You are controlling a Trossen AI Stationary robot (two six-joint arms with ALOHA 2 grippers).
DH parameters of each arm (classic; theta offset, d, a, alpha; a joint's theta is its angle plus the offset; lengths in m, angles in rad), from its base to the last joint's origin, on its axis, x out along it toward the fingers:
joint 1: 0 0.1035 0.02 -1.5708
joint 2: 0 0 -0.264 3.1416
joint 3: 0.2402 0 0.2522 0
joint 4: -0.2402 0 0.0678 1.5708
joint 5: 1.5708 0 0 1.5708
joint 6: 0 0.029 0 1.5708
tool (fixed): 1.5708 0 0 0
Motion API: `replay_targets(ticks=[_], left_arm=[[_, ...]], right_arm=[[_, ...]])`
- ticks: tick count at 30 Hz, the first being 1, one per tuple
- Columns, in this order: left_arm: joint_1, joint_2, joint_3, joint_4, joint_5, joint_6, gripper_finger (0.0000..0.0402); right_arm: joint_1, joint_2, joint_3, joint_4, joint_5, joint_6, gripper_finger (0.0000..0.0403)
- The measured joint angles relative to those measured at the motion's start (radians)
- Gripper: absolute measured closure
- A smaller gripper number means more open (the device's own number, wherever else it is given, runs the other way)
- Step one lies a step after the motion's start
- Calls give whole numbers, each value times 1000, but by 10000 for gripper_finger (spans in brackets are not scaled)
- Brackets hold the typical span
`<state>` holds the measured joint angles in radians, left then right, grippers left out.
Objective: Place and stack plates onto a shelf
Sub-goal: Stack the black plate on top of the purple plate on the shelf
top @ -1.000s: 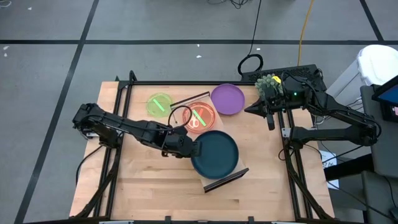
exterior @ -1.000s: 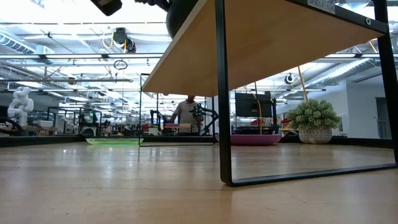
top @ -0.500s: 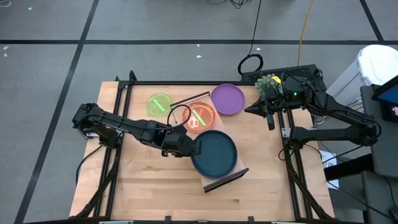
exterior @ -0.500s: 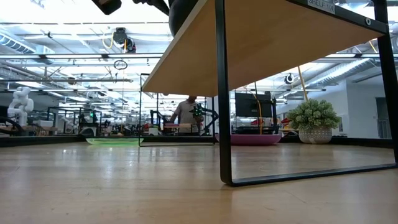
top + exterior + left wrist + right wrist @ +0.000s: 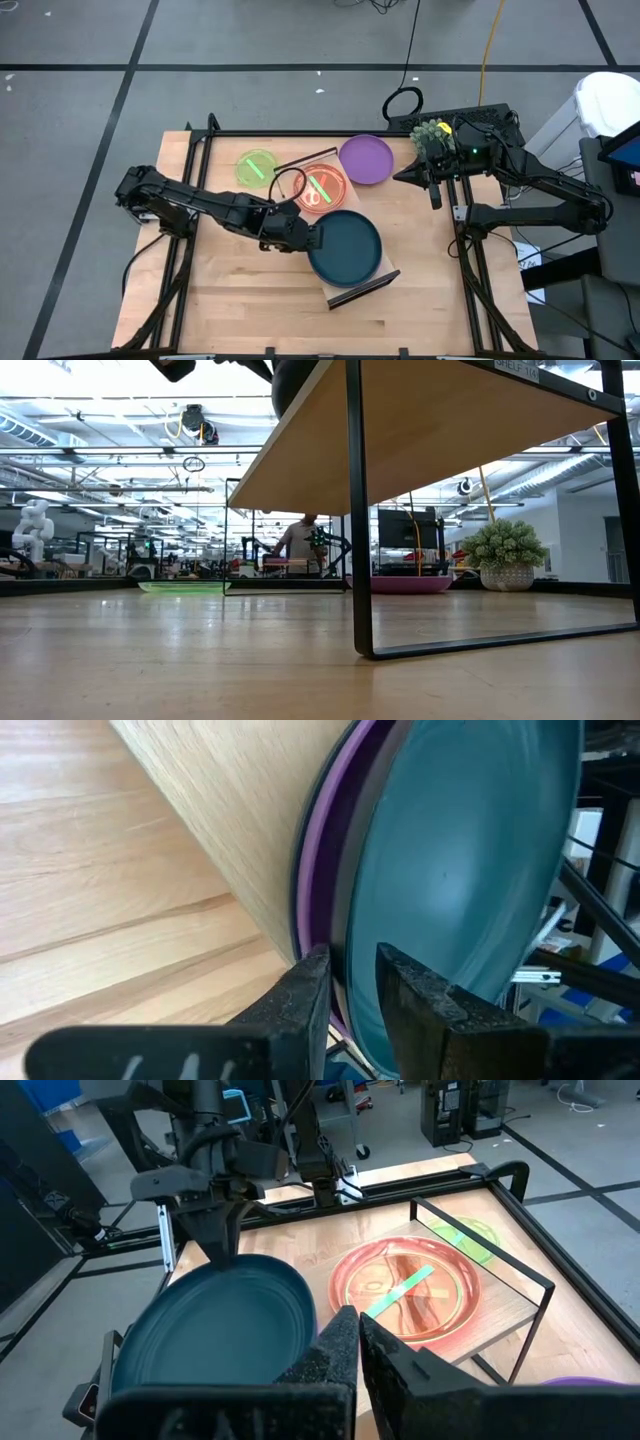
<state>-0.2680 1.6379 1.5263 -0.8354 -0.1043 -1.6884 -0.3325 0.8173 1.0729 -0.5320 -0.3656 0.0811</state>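
Releasing the teal plate (image 5: 345,247) from my left claw (image 5: 312,236) (right claw (image 5: 412,176) clenched, idle), I'd back the left claw away from the shelf (image 5: 385,279).

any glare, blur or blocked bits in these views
Low view: bright ceiling lights wash out the top, and the shelf looms close, filling much of the frame. Left wrist view: the left gripper and teal plate crowd the lens, fingers soft-edged. High view: even light, faint shadows. Right wrist view: the right gripper is blurred.

Shelf (image 5: 362,287) bears teal plate (image 5: 345,246), apparently atop purple plate (image 5: 312,880).
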Motion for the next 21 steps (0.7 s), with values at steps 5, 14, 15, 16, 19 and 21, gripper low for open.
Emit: replay_targets(ticks=[5,14,15,16,19,21], left_arm=[[0,-17,0,-5,23,1,313],[0,-16,1,0,79,26,313],[0,-21,1,1,79,27,313],[0,-29,1,0,79,33,313],[5,-62,3,-4,77,48,313],[12,-80,3,-15,74,64,313]], right_arm=[[0,0,0,0,0,0,403],[0,0,0,0,1,0,403],[0,0,0,0,1,0,403],[0,0,0,0,1,0,403],[0,0,0,0,1,0,403],[0,0,0,0,1,0,403]])
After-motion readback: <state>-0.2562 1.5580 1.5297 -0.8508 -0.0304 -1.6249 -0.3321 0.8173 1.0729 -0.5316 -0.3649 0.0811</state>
